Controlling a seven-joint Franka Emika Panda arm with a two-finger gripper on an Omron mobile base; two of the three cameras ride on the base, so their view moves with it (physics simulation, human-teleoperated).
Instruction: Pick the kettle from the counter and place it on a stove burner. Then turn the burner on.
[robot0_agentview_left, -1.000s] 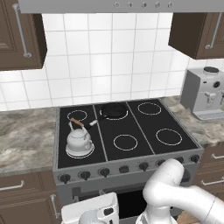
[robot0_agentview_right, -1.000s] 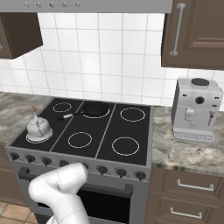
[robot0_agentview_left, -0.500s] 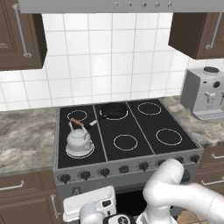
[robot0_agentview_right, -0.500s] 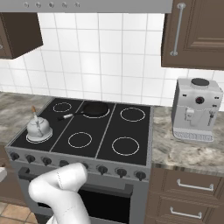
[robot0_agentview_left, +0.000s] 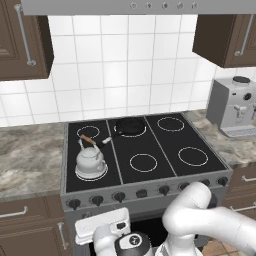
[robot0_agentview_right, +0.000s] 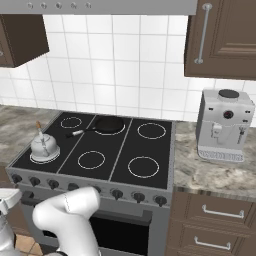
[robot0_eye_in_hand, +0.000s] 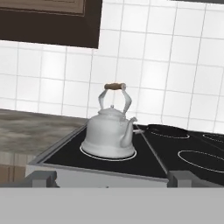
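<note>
Hand view: kettle (robot0_eye_in_hand: 108, 138) stands upright straight ahead of the gripper (robot0_eye_in_hand: 109, 178), beyond the stove's front edge and higher than the fingertips.
Kettle: silver-grey, domed lid, short spout turned to the hand's right, arched handle with a brown wooden grip at the top.
Kettle seat: rests on the stove burner (robot0_eye_in_hand: 85, 154), a thin white ring whose outline peeks out round its base, at the front-left corner of the black cooktop (robot0_eye_in_hand: 148, 162).
Gripper: two dark fingertips (robot0_eye_in_hand: 41, 178) stand wide apart at the lower edge, nothing between them, not touching the kettle.
Frying pan (robot0_agentview_left: 130, 125): black, on a rear ring, beyond the kettle and to the hand's right.
Counter (robot0_agentview_left: 29, 157): mottled stone slab on the hand's left, touching the stove's side.
Knobs (robot0_agentview_left: 97, 198): a row along the stove's front panel, below the kettle.
Coffee machine (robot0_agentview_right: 223, 126): grey, on the counter well off to the hand's right.
Left base view: kettle (robot0_agentview_left: 90, 162) on the front-left ring, white arm low before the stove.
</note>
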